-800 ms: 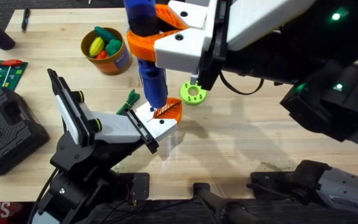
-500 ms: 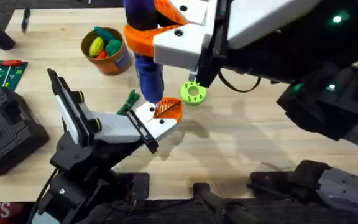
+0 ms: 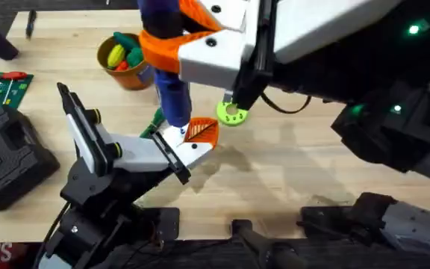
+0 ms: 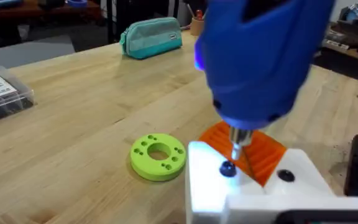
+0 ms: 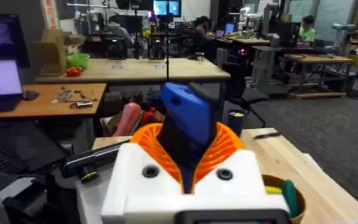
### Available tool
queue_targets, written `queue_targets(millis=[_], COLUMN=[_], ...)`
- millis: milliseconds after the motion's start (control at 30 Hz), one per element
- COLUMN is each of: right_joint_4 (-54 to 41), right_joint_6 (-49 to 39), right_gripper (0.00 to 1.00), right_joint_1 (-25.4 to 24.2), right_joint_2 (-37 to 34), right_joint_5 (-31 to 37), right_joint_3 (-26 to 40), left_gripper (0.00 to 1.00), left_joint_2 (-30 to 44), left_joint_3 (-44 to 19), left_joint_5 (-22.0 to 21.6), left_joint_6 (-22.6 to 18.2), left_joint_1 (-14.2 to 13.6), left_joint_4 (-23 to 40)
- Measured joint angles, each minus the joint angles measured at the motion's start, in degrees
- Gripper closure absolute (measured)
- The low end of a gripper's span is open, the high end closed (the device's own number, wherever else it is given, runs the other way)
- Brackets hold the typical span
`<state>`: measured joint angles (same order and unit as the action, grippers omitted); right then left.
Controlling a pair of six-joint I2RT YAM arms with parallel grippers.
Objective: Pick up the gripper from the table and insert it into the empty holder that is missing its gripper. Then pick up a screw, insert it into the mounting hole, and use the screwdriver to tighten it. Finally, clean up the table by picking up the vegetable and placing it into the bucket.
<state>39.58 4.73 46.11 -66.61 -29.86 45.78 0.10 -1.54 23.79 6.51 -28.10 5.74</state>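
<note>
Blue screwdriver [image 3: 172, 97] in the right end effector [image 3: 200, 33], now shifted left over holder [image 3: 181, 146].

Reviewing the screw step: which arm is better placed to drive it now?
Right. Its gripper is shut on the screwdriver, whose bit meets a screw on the holder beside the orange finger.

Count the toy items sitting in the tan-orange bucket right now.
4 visible in the tan-orange bucket with a blue band, at the table's far left: a yellow corn-like toy, two dark-green toys beside it, and a red-orange piece below. The blue screwdriver overlaps the bucket's right side, so more may be hidden.
</note>
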Motion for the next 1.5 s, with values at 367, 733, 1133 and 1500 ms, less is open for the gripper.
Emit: queue_targets(millis=[367,733,1133,1500], right_joint_4=[-0.16,-1.54,-2.31,12.7], right_joint_6=[-0.1,-0.24,-0.26,-0.01], right_gripper=[0.953,0.953,0.953,0.953], right_joint_1=[0.13,0.13,0.13,0.41], right_joint_2=[-1.14,-1.18,-1.17,-2.27], right_joint_5=[0.04,0.06,0.2,-1.7], right_joint_3=[0.0,0.0,0.0,-1.99], left_gripper=[0.988,0.988,0.988,0.988], left_joint_2=[0.0,0.0,0.0,-0.04], left_joint_3=[0.0,0.0,0.0,-0.26], left_joint_5=[0.0,0.02,0.14,-0.04], left_joint_6=[0.02,0.02,0.57,0.47], left_joint_1=[0.0,0.0,0.0,0.0], left_joint_4=[-0.02,0.0,0.02,-1.42])
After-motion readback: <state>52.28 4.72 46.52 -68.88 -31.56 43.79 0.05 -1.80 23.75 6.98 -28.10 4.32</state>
